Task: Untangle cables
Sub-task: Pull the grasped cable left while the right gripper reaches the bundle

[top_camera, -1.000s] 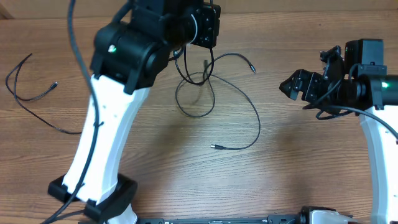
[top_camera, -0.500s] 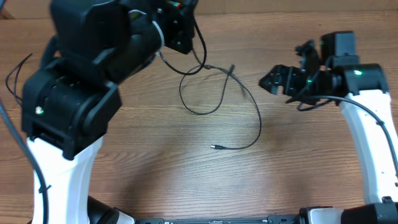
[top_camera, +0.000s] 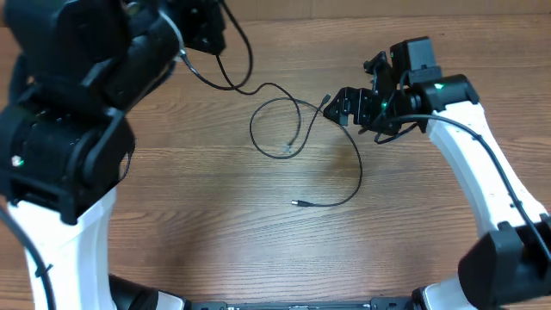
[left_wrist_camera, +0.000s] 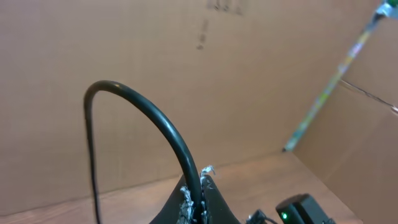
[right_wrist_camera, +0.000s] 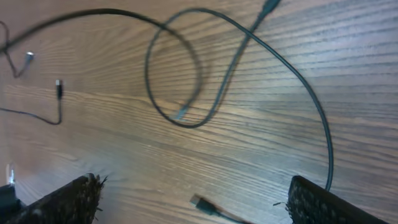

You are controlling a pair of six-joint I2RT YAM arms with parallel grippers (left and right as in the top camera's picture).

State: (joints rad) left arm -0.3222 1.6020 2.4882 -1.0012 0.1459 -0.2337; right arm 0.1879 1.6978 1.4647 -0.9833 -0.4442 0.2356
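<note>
Behind the left arm, left pincer half hidden, clamping cables, right pincer spread wide.

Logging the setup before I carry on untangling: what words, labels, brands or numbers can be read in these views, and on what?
No text reads cleanly in any view.
cardboard wall, left wrist view: dark printed marks at the top edge, too blurred to read.
cables: no tags or print visible.
table: bare wood grain, no label or number.
</note>
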